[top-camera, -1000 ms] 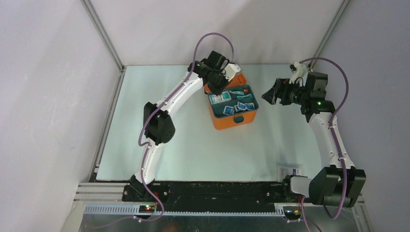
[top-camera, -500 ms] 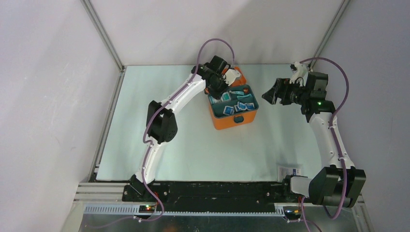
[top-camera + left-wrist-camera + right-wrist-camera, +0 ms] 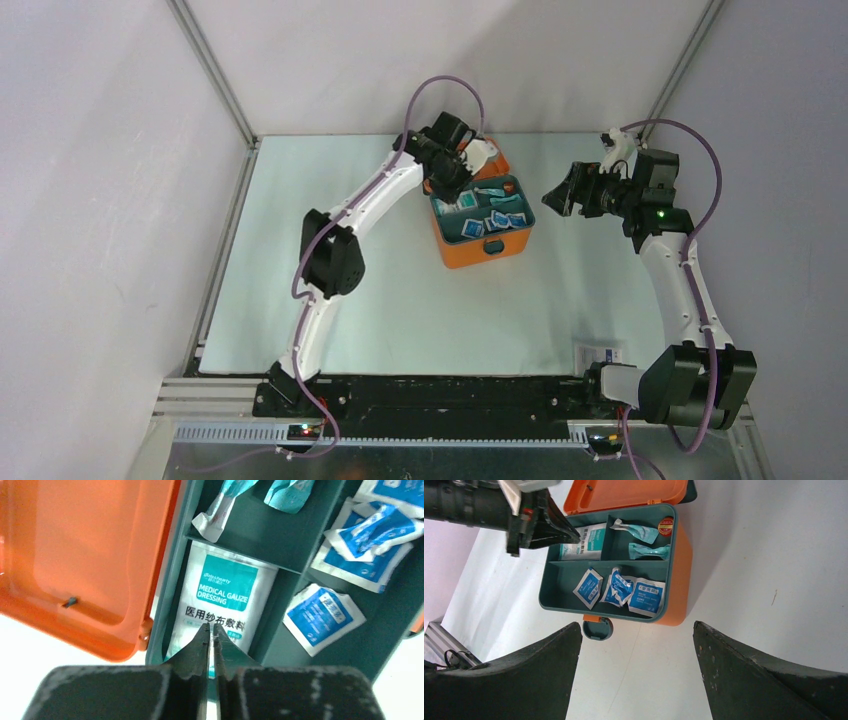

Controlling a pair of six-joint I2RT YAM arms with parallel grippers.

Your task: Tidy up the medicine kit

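Directly over medicine kit [image 3: 90, 555], left gripper [image 3: 210, 626]

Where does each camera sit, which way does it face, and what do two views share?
Top external: high behind the robot, looking down; left arm, right arm and the open bright orange plastic medicine kit show.
Left wrist: above the kit, looking down past the shut left end effector at a white gauze packet.
Right wrist: beside the kit, facing it through the open right end effector.
Both wrist views share that packet.
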